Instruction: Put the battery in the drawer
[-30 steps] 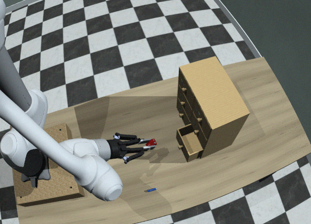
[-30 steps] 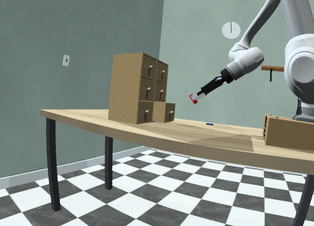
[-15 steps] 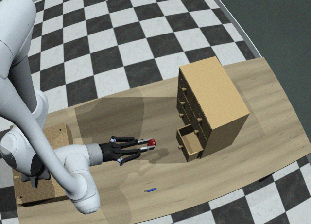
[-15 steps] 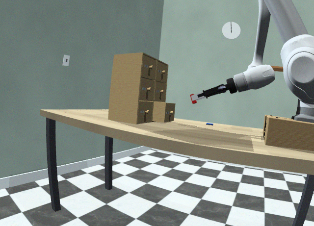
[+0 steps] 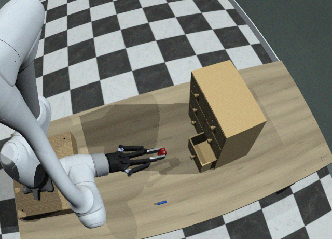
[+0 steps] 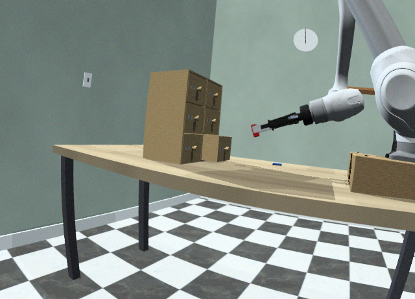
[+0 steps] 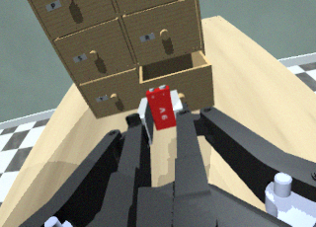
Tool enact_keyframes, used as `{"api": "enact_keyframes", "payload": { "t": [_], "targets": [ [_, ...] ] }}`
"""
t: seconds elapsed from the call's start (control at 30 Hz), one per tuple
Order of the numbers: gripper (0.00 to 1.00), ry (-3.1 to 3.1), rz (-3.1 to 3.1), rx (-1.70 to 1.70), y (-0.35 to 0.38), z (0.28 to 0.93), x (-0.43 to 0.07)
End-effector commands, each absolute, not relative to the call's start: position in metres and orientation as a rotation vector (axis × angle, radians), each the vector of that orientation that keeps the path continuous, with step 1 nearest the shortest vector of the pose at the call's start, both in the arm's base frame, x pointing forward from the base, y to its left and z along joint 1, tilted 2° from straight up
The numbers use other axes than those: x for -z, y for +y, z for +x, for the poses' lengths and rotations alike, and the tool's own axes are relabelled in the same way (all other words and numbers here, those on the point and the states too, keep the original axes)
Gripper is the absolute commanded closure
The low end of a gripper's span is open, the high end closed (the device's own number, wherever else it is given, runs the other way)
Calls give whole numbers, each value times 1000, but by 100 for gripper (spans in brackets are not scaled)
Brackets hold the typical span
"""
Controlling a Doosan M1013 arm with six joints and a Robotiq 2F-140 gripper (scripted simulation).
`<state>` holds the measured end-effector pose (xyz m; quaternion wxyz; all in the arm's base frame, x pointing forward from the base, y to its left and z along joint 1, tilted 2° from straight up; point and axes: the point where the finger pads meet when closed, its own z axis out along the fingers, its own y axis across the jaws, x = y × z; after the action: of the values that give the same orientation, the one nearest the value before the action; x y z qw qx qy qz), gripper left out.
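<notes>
Look first at the big wooden table [image 5: 267, 161]; it holds everything here. Near its far right edge stands the chest [image 5: 227, 97], with its six little drawers facing the arm. One bottom drawer [image 5: 202, 152] is pulled out a short way, probably so something can drop into it from above; I cannot read its letter. The other five look pushed in. At the left end of the table sits the block [image 6: 382, 180] that the arm stands on. The gripper [image 5: 162, 154] reaches out almost flat from the left, high above the table top, with its tips pointing at the chest. Its fingers are pinching the battery [image 5: 162, 151], the small red block with two silver terminals on its end, right at the tips. Holding it by the tips likely keeps the fingers out of the way when you let go. The battery is up in the air, well short of the open drawer and higher than it. A tiny blue thing [image 5: 162, 202] lies near the front edge of the table; leave it there.
</notes>
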<state>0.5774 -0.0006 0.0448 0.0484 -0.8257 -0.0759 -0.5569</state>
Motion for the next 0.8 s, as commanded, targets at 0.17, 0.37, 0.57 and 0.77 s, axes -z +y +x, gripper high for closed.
{"api": "enact_keyframes", "payload": {
  "t": [0.17,0.37,0.57,0.77],
  "targets": [
    [86,-234,-2514,1695,4,576,-43],
    [86,-234,-2514,1695,5,583,-43],
    [86,-234,-2514,1695,7,594,-42],
    [86,-234,-2514,1695,9,605,-42]
  ]
}}
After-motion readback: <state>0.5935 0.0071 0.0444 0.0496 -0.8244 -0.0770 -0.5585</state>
